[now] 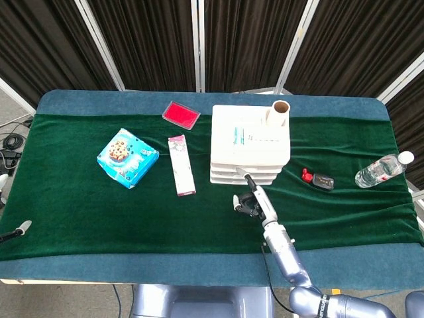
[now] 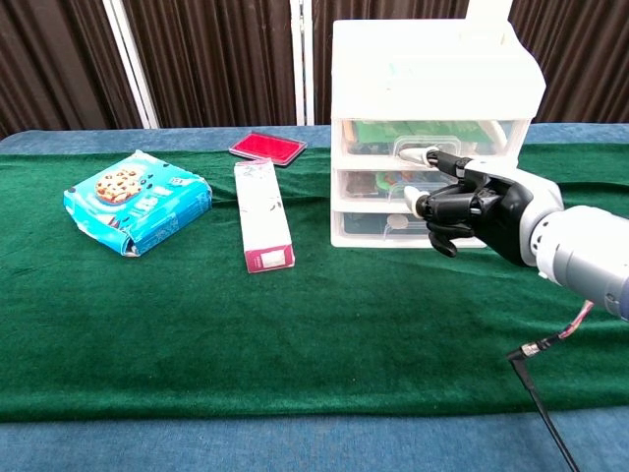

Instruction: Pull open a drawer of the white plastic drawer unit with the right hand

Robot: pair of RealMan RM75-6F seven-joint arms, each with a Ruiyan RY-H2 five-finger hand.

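The white plastic drawer unit (image 1: 250,142) (image 2: 432,88) stands on the green cloth right of centre, its three drawers facing me and all looking closed. My right hand (image 1: 248,204) (image 2: 472,205) hovers just in front of them. Most of its fingers are curled in with nothing inside. One finger stretches out to the handle (image 2: 413,149) of the top drawer; I cannot tell whether it hooks the handle. My left hand shows only at the far left edge of the head view.
A blue cookie box (image 1: 127,158) (image 2: 136,202), a long pink-and-white box (image 1: 181,173) and a red case (image 1: 181,114) lie left of the unit. A cardboard tube (image 1: 278,112) stands on top of it. A water bottle (image 1: 383,169) and a small black-and-red item (image 1: 318,179) lie to the right.
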